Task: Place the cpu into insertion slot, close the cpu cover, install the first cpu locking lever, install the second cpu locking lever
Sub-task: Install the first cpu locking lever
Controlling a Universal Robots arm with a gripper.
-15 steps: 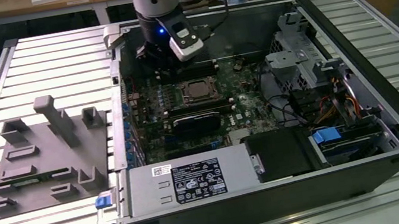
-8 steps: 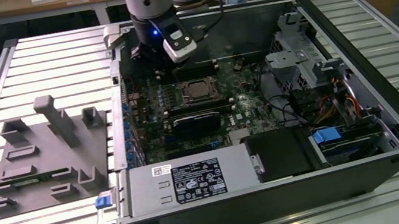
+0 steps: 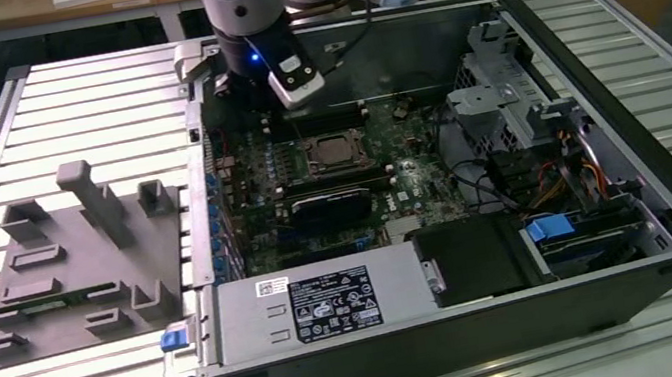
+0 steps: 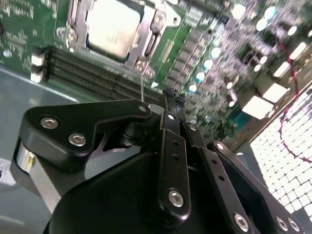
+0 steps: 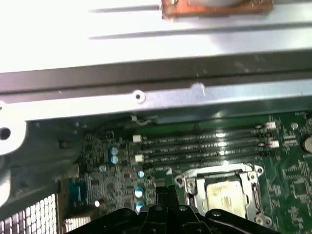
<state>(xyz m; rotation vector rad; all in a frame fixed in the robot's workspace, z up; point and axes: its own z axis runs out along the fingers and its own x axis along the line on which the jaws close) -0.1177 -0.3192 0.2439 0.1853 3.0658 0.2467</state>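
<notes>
Gripper (image 4: 170,95): clenched tip to tip, with nothing seen in the grasp; hanging from the arm (image 3: 242,1) above the motherboard (image 3: 247,182), clear of the socket.

Bearing to the work: just off one corner of the insertion slot (image 3: 333,151), near but apart; from the fingertips, toward the exterior view's right and nearer that camera.

The cpu (image 4: 111,27): seated flat in the insertion slot, dull silver top up, plain in both wrist views.

The cpu cover (image 4: 146,35): lying down around the cpu as a silver frame, with its window over the chip; judged closed, so the first two steps look done.

Thin bright rod (image 4: 142,83): standing just beside the fingertips, on the socket's side of them, with its long axis roughly upright from the board; possibly a locking lever. Impossible to tell whether touching the gripper.

Memory slots (image 4: 97,78): long and narrow, running parallel to the socket's nearest edge, between the socket and the case wall (image 5: 161,95); gripper over their end.

In the way: small upright board parts around the fingertips; nothing on top of the socket itself.

Further out: power supply (image 3: 315,308) at the case's near side; grey fixture block (image 3: 66,272) on the slatted table, well apart, at the exterior view's left.
</notes>
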